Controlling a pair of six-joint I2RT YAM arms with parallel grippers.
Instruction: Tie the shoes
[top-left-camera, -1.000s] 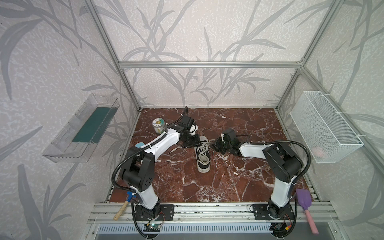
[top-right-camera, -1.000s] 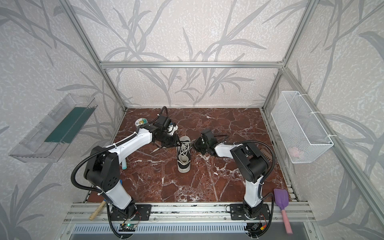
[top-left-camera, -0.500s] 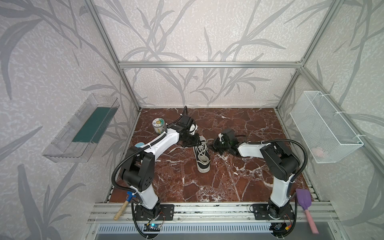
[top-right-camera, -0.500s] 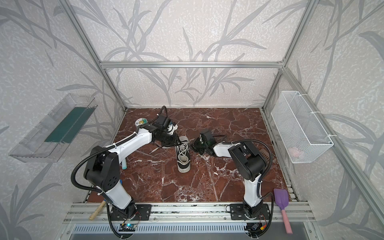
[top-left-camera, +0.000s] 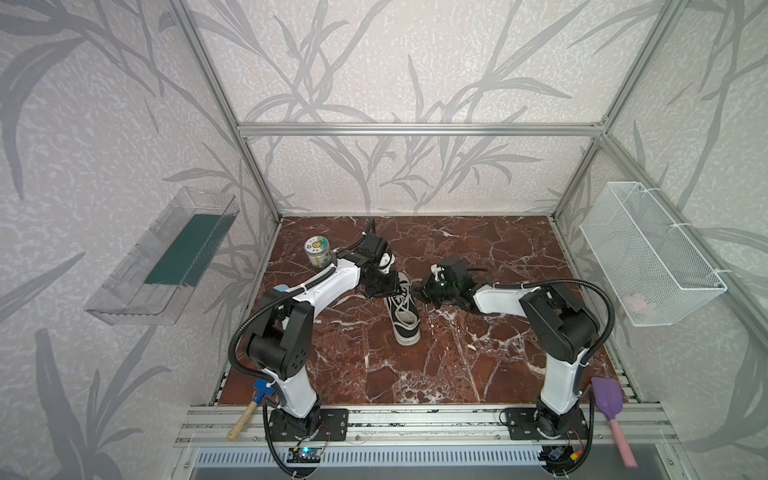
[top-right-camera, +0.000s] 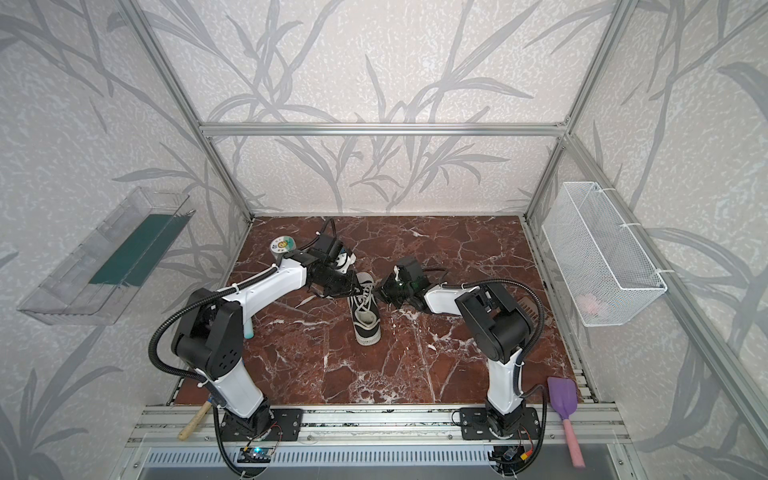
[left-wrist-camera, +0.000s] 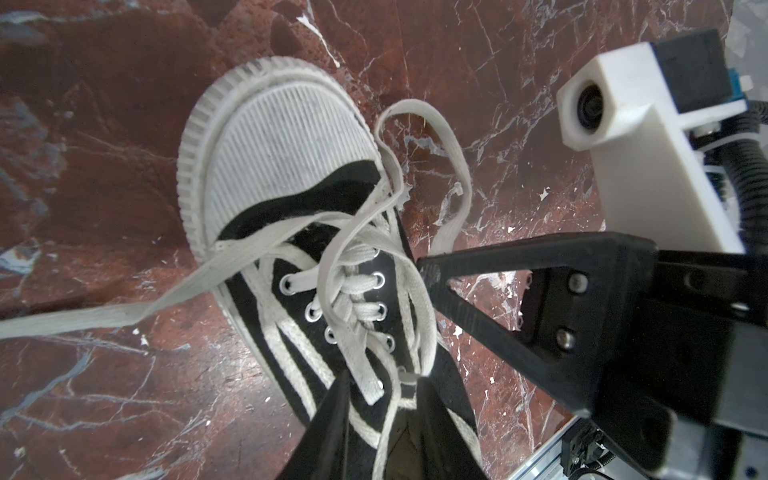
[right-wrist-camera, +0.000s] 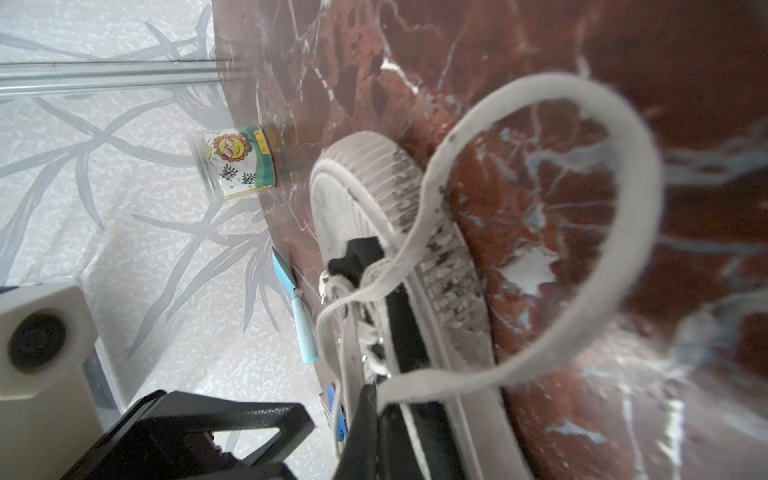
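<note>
Black sneaker sits mid-table, toe toward the far edge. The right tool is pinched together on a loop of white lace. The left tool is over the laces, jaws slightly apart (can't tell if it's actually gripping anything).

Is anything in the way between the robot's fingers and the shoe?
No, nothing visible. The right fingers are shut on a loop of the lace, and the left fingers are right at the shoe, by its laces.
</note>
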